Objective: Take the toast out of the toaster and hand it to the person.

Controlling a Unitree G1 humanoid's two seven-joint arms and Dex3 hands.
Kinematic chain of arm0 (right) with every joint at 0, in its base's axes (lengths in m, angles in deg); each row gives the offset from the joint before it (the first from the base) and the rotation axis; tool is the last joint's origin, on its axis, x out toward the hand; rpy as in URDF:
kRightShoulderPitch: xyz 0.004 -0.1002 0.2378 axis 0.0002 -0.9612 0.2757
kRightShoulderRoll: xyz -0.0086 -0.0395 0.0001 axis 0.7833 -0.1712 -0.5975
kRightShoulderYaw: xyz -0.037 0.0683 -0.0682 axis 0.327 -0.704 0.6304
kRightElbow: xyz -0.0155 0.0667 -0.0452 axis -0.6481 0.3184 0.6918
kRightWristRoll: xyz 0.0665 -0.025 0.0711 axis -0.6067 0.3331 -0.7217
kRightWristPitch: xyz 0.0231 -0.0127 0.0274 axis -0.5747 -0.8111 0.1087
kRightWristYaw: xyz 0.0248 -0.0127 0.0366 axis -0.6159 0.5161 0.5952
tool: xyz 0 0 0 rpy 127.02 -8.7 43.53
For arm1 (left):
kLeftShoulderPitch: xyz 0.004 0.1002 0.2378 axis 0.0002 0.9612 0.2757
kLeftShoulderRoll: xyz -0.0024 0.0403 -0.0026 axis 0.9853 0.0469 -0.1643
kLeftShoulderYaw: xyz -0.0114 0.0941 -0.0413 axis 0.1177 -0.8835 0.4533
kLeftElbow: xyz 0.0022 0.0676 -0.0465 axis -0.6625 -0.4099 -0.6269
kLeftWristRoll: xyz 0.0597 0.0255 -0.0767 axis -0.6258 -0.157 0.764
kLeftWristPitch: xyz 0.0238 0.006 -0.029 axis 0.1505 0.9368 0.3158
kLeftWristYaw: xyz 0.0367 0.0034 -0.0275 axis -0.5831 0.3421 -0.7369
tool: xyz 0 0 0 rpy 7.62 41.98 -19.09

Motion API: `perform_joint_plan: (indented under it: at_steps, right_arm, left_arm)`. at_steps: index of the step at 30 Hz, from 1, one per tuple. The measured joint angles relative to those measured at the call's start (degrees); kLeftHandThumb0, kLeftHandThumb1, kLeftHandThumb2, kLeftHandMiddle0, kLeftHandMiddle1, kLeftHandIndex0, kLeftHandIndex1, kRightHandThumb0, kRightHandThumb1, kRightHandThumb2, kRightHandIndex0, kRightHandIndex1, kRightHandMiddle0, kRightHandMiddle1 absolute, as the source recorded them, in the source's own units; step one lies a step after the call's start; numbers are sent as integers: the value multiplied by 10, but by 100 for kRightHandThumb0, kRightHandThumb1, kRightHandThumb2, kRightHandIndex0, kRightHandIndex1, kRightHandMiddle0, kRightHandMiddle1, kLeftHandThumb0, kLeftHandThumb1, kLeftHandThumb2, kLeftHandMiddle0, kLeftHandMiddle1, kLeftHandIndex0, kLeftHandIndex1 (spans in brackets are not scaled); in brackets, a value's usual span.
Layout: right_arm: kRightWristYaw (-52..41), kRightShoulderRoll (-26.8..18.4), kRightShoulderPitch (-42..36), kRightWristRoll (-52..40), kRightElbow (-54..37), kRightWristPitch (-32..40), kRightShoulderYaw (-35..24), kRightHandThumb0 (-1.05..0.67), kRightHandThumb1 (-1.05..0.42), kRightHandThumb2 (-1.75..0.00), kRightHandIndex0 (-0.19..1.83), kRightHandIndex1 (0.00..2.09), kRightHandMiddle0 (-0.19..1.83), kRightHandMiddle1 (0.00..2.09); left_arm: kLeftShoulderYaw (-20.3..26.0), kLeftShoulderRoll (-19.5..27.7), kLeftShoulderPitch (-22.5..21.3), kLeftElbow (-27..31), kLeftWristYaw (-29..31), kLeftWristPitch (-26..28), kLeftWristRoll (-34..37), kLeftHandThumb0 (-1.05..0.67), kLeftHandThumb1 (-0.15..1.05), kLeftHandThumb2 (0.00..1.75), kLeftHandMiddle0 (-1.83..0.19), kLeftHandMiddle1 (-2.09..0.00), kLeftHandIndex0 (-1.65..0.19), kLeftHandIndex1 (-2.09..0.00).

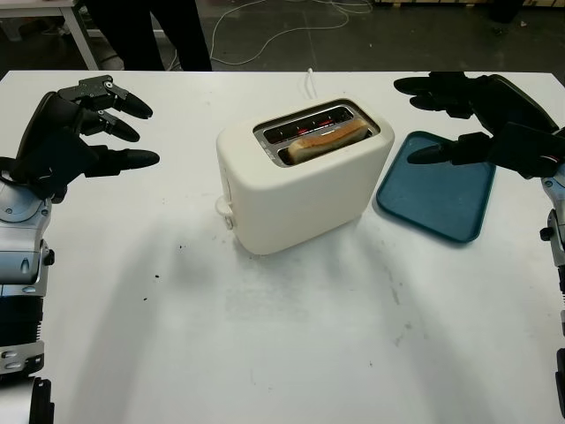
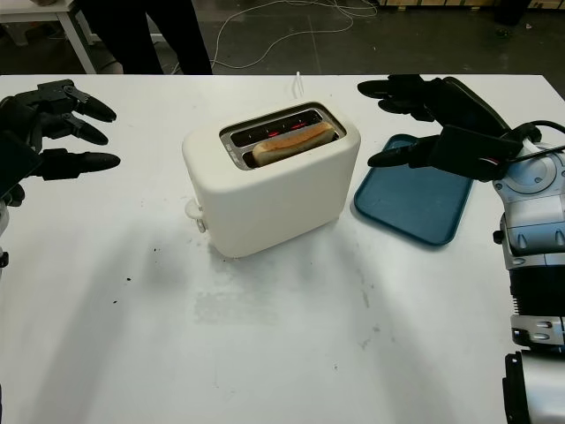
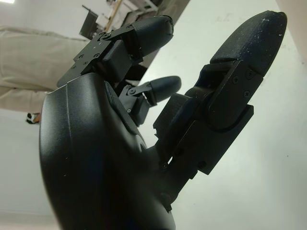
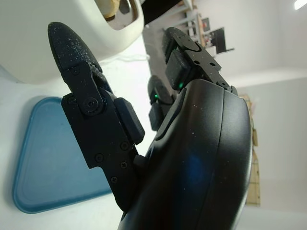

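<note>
A cream-white plastic two-slot toaster (image 1: pixel 305 177) stands near the middle of the white table (image 1: pixel 265 336), turned at an angle. A slice of golden-brown toast (image 1: pixel 328 140) sits in its nearer slot, its top edge just above the rim; the farther slot glows red inside. Just to the right of the toaster lies a flat dark teal rectangular tray (image 1: pixel 437 185), apart from it. The black left hand (image 1: pixel 75 141) hovers above the table well to the left of the toaster, open and holding nothing. The black right hand (image 1: pixel 477 124) hovers over the far part of the tray, to the right of the toaster, also open and empty. A person's dark trouser legs (image 1: pixel 163 31) stand beyond the table's far edge.
</note>
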Motion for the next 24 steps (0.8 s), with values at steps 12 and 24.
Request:
perform_joint_plan:
  at_steps: [12, 24]
  right_arm:
    - [0, 0, 0, 0, 0, 0, 0, -74, -75, 0, 43, 10, 44, 0]
    - [1, 0, 0, 1, 5, -1, 0, -76, -76, 0, 44, 10, 45, 1]
  left_arm:
    - [0, 0, 0, 3, 0, 6, 0, -105, 60, 0, -58, -116, -57, -105]
    - [0, 0, 0, 3, 0, 7, 0, -105, 61, 0, -58, -116, -57, -107]
